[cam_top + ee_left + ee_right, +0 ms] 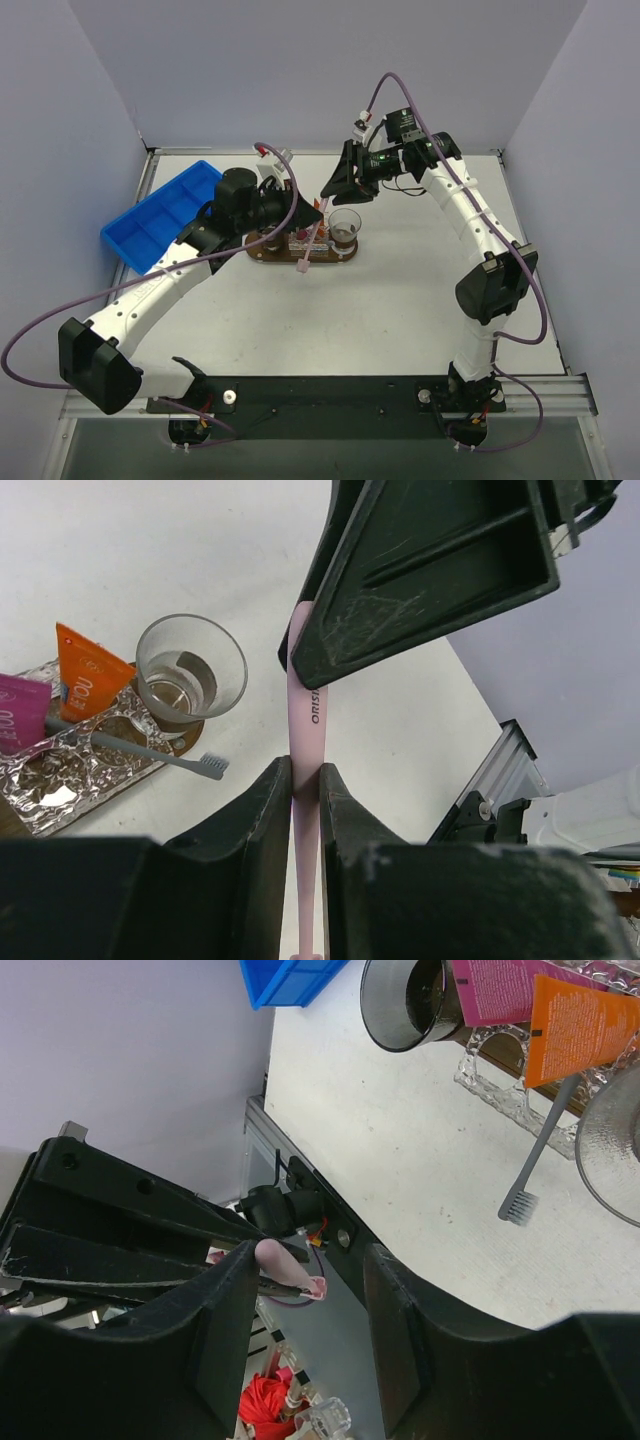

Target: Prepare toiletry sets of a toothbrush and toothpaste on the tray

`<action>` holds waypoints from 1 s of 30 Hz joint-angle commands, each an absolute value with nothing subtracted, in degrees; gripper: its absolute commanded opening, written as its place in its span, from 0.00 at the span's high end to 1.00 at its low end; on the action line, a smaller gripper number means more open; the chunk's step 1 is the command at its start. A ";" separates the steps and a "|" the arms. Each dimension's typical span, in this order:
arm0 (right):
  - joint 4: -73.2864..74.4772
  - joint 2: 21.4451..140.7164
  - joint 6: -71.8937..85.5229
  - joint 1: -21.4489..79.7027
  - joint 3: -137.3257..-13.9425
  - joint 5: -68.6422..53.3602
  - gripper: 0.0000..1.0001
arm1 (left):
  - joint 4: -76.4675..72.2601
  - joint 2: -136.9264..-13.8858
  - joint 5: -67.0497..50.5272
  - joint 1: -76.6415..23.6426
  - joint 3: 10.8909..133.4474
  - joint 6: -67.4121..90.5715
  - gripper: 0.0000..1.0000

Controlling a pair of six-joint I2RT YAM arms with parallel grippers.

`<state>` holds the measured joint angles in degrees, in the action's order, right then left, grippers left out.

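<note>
Tray (270,255) sets: part done.
Toothpaste (90,670), grey brush (140,748) laid; L gripper (305,775) pinches pink brush (305,710), R gripper (310,1255) partly open.

The pink brush (306,720) is smooth matt plastic. The left tool (305,785) and right tool (300,1305) are matt black plastic, scuffed pale at the edges. The glass (190,670) is clear and glossy. The orange tube (88,670) and pink tube (18,718) are smooth, faintly shiny plastic. A clear dish (95,775) looks knobbly and glittering, on the dark wood tray (335,257). The grey brush (120,745) is matt. The table (120,550) is matt white, and the blue bin (160,225) is smooth plastic.
</note>
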<state>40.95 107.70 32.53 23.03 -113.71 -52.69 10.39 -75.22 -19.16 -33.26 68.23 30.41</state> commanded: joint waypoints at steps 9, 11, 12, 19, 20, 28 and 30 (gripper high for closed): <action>40.78 107.23 32.61 23.29 -115.93 -55.81 0.68 | 8.00 -75.59 -21.45 -34.10 72.25 30.32 1.00; 40.78 107.05 32.52 23.29 -115.84 -55.99 0.73 | 8.09 -75.59 -21.36 -34.10 72.33 30.50 1.00; 40.78 107.14 32.43 23.29 -115.93 -56.25 0.74 | 8.09 -75.76 -21.27 -34.19 72.42 30.50 1.00; 40.78 107.49 31.99 23.38 -116.54 -57.48 0.86 | 8.00 -76.11 -20.13 -34.54 72.60 30.67 1.00; 40.78 107.49 31.91 23.38 -116.54 -57.74 0.93 | 7.91 -76.20 -20.04 -34.54 72.60 30.67 1.00; 40.87 105.39 31.90 22.77 -115.58 -54.85 1.00 | 9.14 -77.78 -18.81 -34.80 74.79 31.03 0.92; 40.69 104.42 32.08 21.80 -114.35 -52.84 1.00 | 9.67 -77.87 -18.72 -34.80 75.06 31.20 0.70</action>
